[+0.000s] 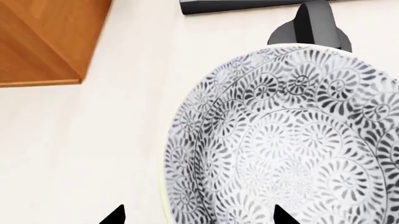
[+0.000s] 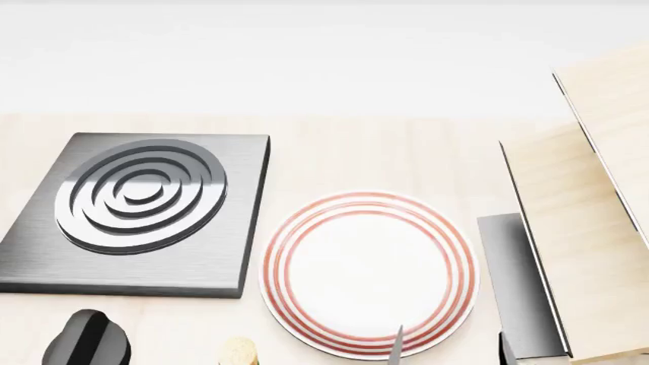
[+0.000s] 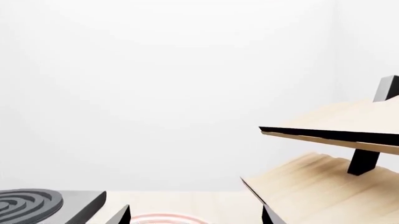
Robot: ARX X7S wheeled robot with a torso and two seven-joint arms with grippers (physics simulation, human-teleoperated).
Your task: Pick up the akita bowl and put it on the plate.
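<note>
The left gripper (image 1: pixel 196 215) shows only as two dark fingertips at the edge of the left wrist view. The jaws stand wide, one tip over bare desk (image 1: pixel 93 154) and the other over the bowl (image 1: pixel 293 140), with the bowl's rim passing between them; whether they touch it cannot be told. The bowl sits upright on the pale desk, its patterned inside facing the camera. Just beyond the bowl's rim stands a black knob (image 1: pixel 310 28), and past that lies the edge of a dark slab (image 1: pixel 249 5). Off to one side is a brown wooden block (image 1: pixel 44 42).

The right gripper (image 3: pixel 196 214) likewise shows only two dark tips in its own wrist view, set wide apart with nothing between them. Beneath them a sliver of the plate (image 3: pixel 163 218) peeks in, with the burner (image 3: pixel 37 203) to the left and a wooden rack (image 3: pixel 324 158) of two tiers to the right.

In the head view the plate (image 2: pixel 370 274) lies flat on the desk, near the middle, bare. The burner (image 2: pixel 142 213) lies just left of it, apart from it. The rack (image 2: pixel 588 228) stands on the right. The knob (image 2: pixel 87 338) sits at the near left edge, and a small cork-coloured thing (image 2: pixel 240 352) is beside it. The bowl is out of this view.
</note>
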